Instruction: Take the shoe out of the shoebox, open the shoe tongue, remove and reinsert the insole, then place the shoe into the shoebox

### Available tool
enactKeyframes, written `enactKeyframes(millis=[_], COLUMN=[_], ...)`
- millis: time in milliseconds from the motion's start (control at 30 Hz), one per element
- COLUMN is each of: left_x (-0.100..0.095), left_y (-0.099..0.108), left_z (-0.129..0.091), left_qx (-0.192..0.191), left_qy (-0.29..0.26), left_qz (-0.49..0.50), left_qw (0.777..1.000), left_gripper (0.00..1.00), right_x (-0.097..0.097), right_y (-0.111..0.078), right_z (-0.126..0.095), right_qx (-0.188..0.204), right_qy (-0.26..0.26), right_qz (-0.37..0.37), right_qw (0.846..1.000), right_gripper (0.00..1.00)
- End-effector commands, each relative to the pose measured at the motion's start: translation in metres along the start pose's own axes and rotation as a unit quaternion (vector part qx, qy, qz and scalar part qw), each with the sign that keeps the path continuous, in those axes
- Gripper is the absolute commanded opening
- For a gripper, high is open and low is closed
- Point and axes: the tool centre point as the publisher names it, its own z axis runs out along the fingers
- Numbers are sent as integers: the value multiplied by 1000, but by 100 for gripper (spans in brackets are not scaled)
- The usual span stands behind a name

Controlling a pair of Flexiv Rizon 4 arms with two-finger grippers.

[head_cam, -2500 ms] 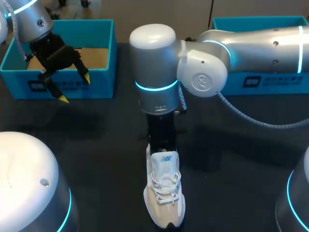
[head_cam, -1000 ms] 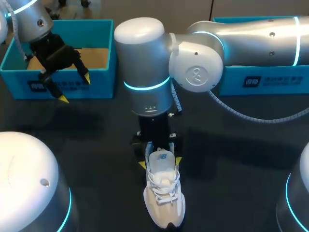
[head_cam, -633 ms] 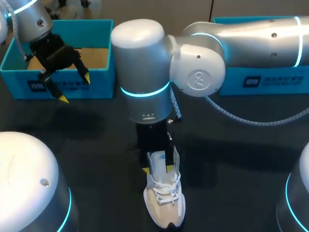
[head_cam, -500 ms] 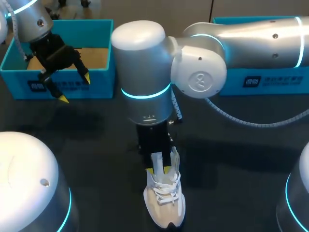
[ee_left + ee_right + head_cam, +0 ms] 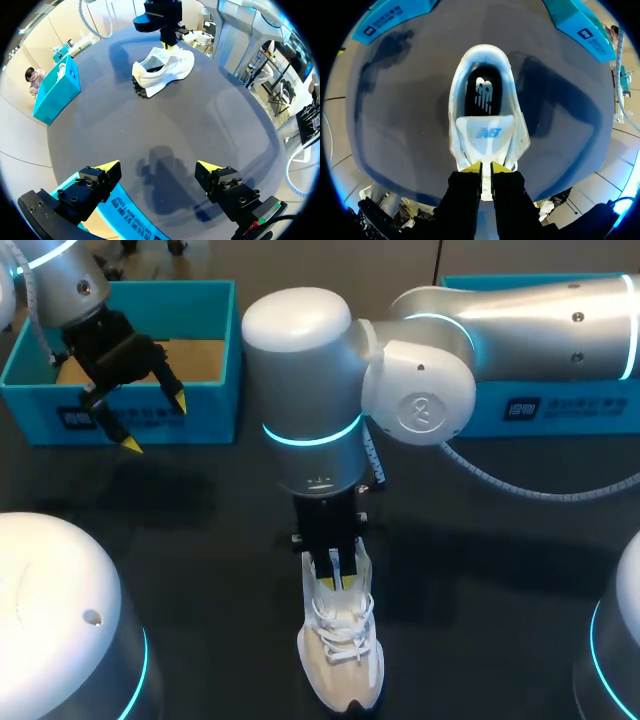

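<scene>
Right tool (image 5: 339, 581), spread astride white padded shoe tongue (image 5: 485, 134) a second ago, now clamps it; I judge tongue-pull starting. Left tool (image 5: 155, 423) apart, unmoved.

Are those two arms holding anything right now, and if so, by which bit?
The right tool pinches the white fabric sneaker by the top edge of its tongue. The left tool holds nothing.

left jaws spread wide, right jaws pinched
</scene>
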Motion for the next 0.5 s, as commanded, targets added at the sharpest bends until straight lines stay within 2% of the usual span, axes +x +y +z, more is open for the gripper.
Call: enactKeyframes(millis=[33, 200, 500], left_x=[0, 0, 0], left_y=[0, 0, 0], left_z=[-1, -1, -1], left_qx=[-2, -2, -2], left_qy=[1, 1, 1], left_qz=[0, 0, 0], left_qw=[1000, 1000, 1000], left_gripper=[100, 100, 100], right_x=[-2, -6, -6], right_y=[9, 18, 5], right_z=[12, 20, -3], right_qx=[6, 12, 7], right_qy=[5, 13, -9], right_qz=[1, 6, 5], right_qw=[1000, 1000, 1000], right_gripper=[14, 17, 22])
